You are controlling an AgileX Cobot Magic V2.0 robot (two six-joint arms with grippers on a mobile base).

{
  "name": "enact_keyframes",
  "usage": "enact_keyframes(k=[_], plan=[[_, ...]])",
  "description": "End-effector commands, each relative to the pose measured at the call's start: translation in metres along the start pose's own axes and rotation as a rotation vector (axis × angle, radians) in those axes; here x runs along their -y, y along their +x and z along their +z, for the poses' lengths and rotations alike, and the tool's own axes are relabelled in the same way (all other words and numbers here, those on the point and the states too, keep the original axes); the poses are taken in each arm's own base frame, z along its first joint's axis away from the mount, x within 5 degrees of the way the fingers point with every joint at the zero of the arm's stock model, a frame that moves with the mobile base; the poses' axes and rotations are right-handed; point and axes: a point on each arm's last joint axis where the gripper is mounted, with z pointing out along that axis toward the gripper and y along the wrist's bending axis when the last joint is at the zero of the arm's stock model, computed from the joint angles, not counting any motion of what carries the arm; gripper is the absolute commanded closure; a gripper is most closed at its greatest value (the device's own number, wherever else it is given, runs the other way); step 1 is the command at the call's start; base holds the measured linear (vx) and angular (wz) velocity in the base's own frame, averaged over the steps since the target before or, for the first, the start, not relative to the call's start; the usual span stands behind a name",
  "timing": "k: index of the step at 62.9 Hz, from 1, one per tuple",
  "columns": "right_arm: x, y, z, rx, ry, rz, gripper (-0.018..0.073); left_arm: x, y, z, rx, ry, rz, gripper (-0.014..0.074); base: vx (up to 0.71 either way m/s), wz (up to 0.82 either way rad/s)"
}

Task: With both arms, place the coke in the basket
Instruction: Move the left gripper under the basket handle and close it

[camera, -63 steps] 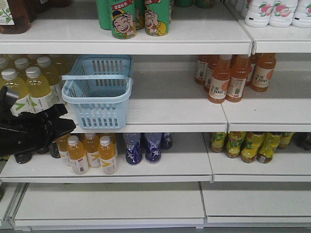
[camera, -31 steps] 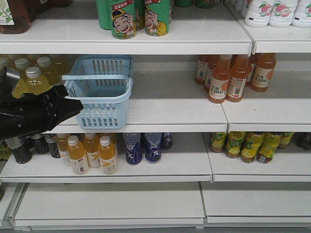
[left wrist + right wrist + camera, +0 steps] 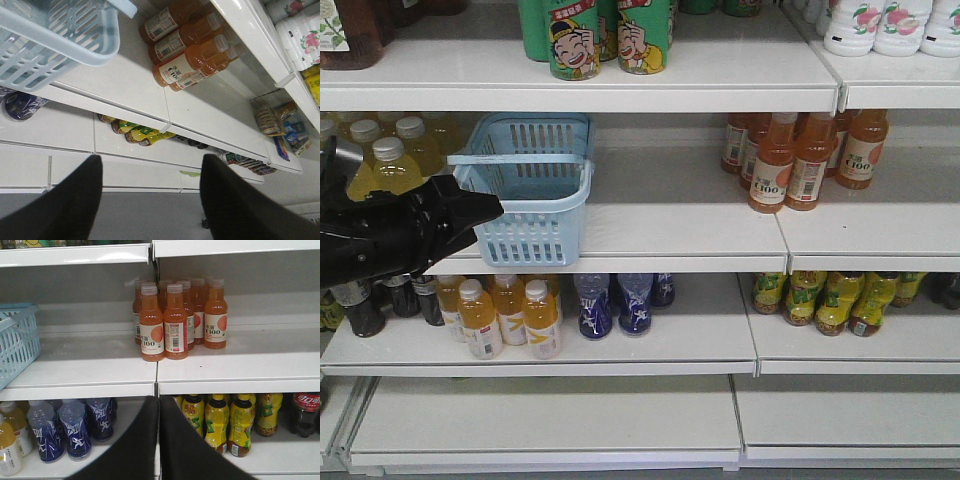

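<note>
My left claw point(image 3: 151, 165) is spread wide and empty right by the basket point(image 3: 530, 235), so one sloppy nudge could shove it off the shelf point(image 3: 680, 228) tbh.

A: light blue slotted plastic basket point(image 3: 535, 185)?
B: Front-left corner behind black wedge-shaped left gripper point(image 3: 490, 208); cut by frame in both wrist views.
A: pale yellow drink bottles point(image 3: 388, 172)?
B: Lower parts behind same gripper.
A: dark cola bottle w/ red label point(image 3: 305, 415)?
B: Cut at rt edge.
</note>
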Motion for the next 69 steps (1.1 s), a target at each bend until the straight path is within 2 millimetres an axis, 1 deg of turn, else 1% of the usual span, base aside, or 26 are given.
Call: enact_keyframes(k=[1,15,23,33,37,40,44,50,69], plan=[[0.000,-0.005,-0.001,0.085,-0.004,-0.018,0.0564,0.020,-0.009,-0.007,0.046,0.095,-0.025,0.0132,0.00,0.00],[0.000,-0.005,-0.001,0.085,-0.004,-0.018,0.0564,0.020,-0.009,-0.007,0.047,0.093,-0.025,0.0132,0.00,0.00],[0.000,-0.005,-0.001,0.085,-0.004,-0.018,0.0564,0.016,-0.012,-0.007,0.080,0.046,-0.042,0.0132,0.00,0.00],[0.000,-0.005,-0.001,0.085,-0.004,-0.018,0.0564,0.004,-0.016,-0.003,0.128,-0.038,-0.166,0.0132,0.00,0.00],[0.000,-0.005,-0.001,0.085,-0.004,-0.018,0.0564,0.000,-0.018,0.000,0.135,-0.052,-0.234,0.0132,0.00,0.00],[0.000,-0.005,-0.001,0.085,-0.004,-0.018,0.0564,-0.001,-0.020,0.003,0.128,-0.047,-0.246,0.0132,0.00,0.00],[0.000,-0.005,-0.001,0.085,-0.004,-0.018,0.0564,0.000,-0.024,0.008,0.112,-0.023,-0.250,0.0132,0.00,0.00],[0.000,-0.005,-0.001,0.085,-0.004,-0.018,0.0564,0.008,-0.031,0.014,0.093,0.025,-0.237,0.0132,0.00,0.00],[0.000,-0.005,-0.001,0.085,-0.004,-0.018,0.0564,0.012,-0.061,0.034,0.154,0.019,-0.216,0.0132,0.00,0.00]])
